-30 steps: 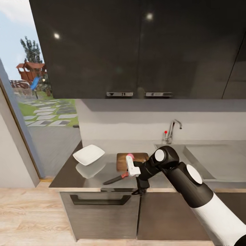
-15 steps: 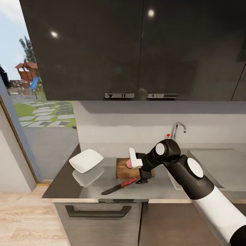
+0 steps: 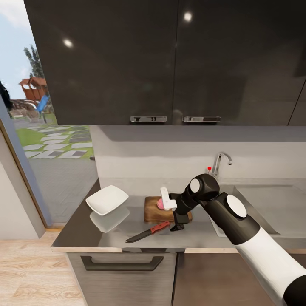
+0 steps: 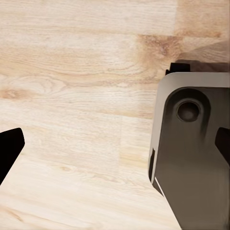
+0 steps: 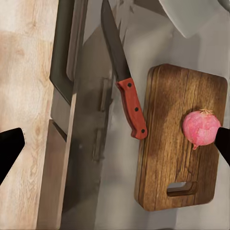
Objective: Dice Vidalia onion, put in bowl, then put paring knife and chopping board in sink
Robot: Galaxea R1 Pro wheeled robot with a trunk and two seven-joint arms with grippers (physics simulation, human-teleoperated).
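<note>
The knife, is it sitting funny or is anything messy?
Nothing is spilled or broken. The paring knife lies flat on the countertop beside the chopping board, blade pointing toward the counter's left end. The onion sits whole on the board.

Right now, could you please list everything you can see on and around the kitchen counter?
Round pink onion: one, resting on the board.
Brown wooden chopping board: one, on the grey countertop.
Red-handled paring knife: one, beside the board, on the countertop.
White square bowl: one, countertop's left end.
Steel sink: one, right of board.
Chrome faucet: one, behind sink.
Dark wall cabinets: above.
Right pincer: open, over the board.
</note>
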